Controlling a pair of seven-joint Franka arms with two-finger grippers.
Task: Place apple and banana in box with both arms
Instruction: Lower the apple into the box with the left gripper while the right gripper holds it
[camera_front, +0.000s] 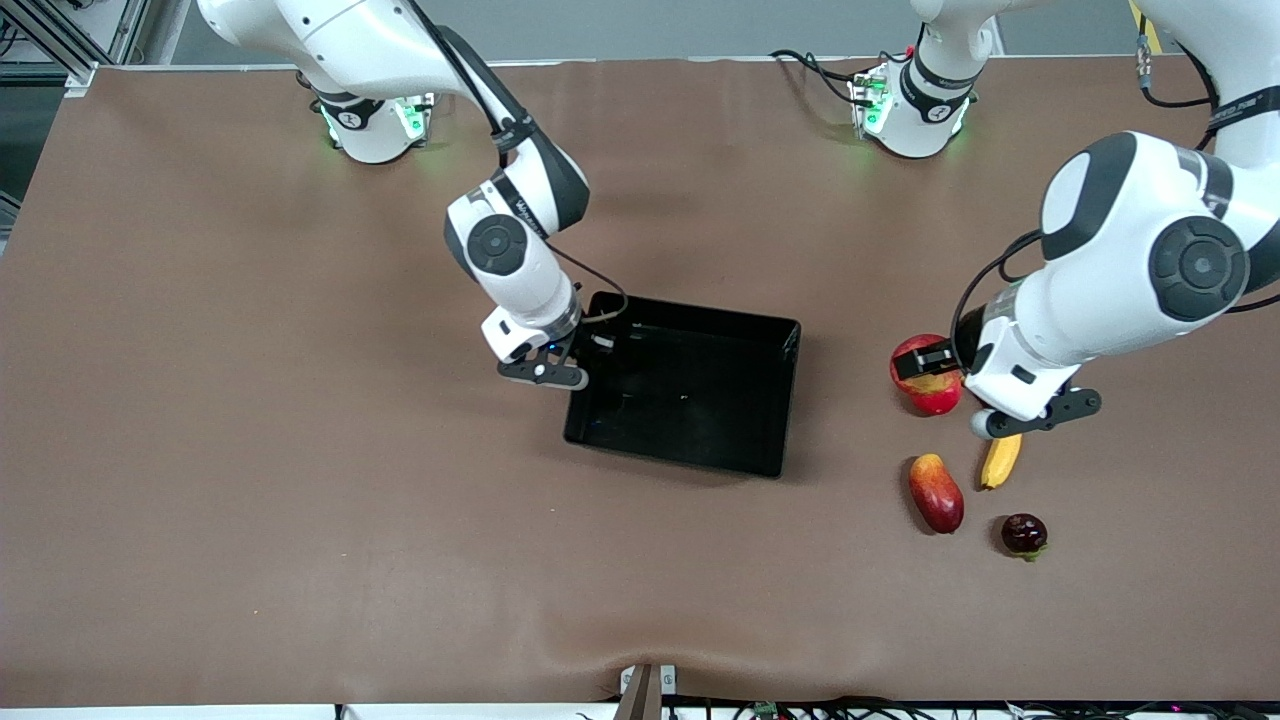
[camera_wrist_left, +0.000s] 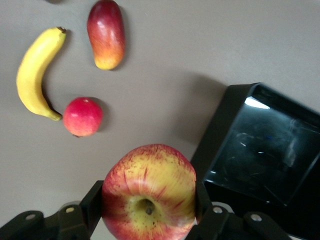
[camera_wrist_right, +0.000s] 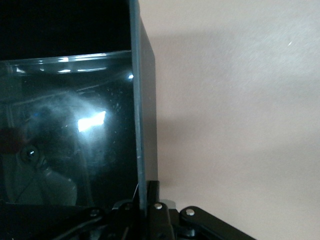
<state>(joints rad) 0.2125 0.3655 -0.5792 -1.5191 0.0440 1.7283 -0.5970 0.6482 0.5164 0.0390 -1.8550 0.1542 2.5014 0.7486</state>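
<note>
Red apples (camera_wrist_left: 149, 192), two; one banana (camera_wrist_left: 34, 72)

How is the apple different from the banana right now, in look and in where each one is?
The apple is round, red mottled with yellow; the banana is long, curved and plain yellow with brownish tips. The apple is clamped between the jaws of the left gripper, while the banana lies free on the table, partly under that arm in the front view. Both are at the left arm's end of the table, outside the box.
</note>
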